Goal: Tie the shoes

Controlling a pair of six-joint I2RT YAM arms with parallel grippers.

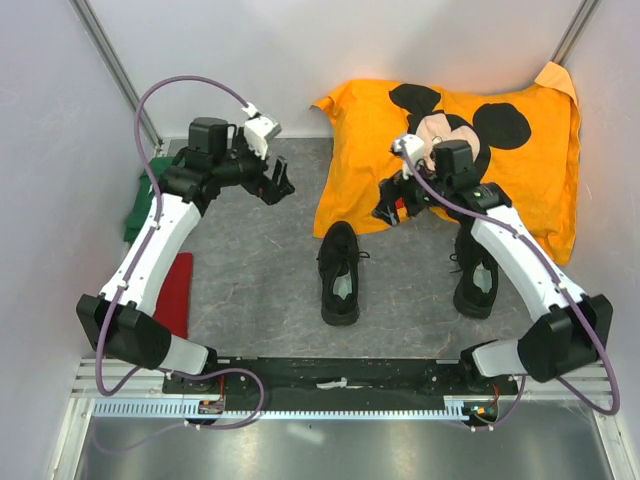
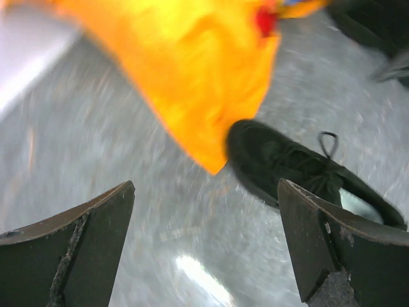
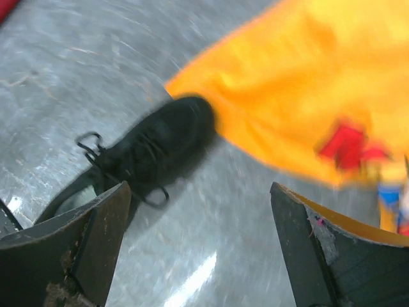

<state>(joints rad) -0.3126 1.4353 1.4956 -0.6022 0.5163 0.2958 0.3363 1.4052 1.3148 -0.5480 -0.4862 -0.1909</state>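
Two black shoes stand on the grey mat with their toes toward the back. The left shoe lies in the middle, its thin laces loose at the sides. My right arm partly covers the right shoe. My left gripper hovers open at the back left, well away from both shoes. My right gripper hangs open just behind and to the right of the left shoe's toe. In the left wrist view the shoe lies beyond the empty open gripper. The right wrist view also shows a shoe past the open, empty gripper.
An orange Mickey Mouse cloth lies at the back right, its corner close to the left shoe's toe. A red cloth and a green cloth lie along the left wall. Pale walls close in both sides. A black rail runs along the front.
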